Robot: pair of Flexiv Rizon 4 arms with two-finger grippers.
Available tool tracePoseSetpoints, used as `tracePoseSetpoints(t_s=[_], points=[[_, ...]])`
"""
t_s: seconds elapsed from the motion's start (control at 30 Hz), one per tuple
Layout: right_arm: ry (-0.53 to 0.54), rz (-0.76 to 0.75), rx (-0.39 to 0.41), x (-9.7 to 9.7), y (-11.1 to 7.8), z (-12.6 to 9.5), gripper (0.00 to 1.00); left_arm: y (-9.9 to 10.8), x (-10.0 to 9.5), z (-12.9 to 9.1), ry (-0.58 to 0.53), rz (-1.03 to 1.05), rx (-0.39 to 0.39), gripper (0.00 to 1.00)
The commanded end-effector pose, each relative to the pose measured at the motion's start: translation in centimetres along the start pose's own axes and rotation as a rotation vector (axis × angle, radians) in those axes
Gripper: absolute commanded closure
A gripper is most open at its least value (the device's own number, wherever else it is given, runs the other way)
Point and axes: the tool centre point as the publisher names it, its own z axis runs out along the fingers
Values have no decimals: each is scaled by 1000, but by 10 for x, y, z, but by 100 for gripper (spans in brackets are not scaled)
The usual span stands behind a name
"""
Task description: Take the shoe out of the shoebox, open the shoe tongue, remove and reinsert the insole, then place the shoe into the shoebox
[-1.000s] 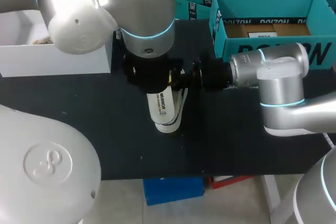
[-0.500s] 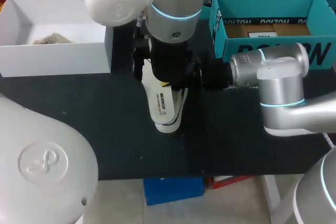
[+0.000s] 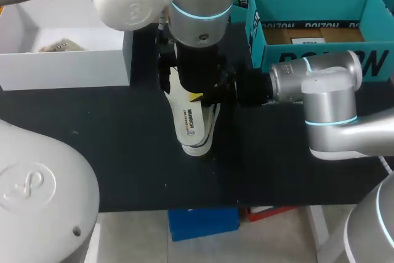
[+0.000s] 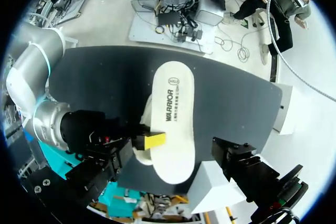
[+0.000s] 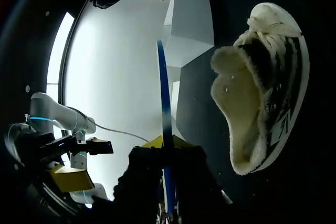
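You have the insole out of the shoe, held just over it; the shoe lies on the black table. Your right gripper pinches the insole's edge. Your left gripper is open.

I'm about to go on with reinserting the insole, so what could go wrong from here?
1. The right gripper pinches the insole by one edge only, so it may twist or slip out.
2. The shoe stands upright on the table with no gripper seen on it. Pushing the insole in could shove it away.
3. The left arm crowds the right gripper over the shoe, so they might collide.
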Motion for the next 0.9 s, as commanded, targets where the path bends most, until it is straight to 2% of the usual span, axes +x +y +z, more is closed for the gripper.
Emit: tracePoseSetpoints(t_s=[0.03,0.27,0.6,0.9], points=[[0,0,-3,-1,0,2,100,15,3,5,-8,1,8,0],[0,0,-3,-1,0,2,100,51,3,9,-44,-10,21,0],[0,0,-3,-1,0,2,100,103,3,27,-44,-34,42,0],[0,0,-3,-1,0,2,100,135,7,43,-52,-51,77,0]])
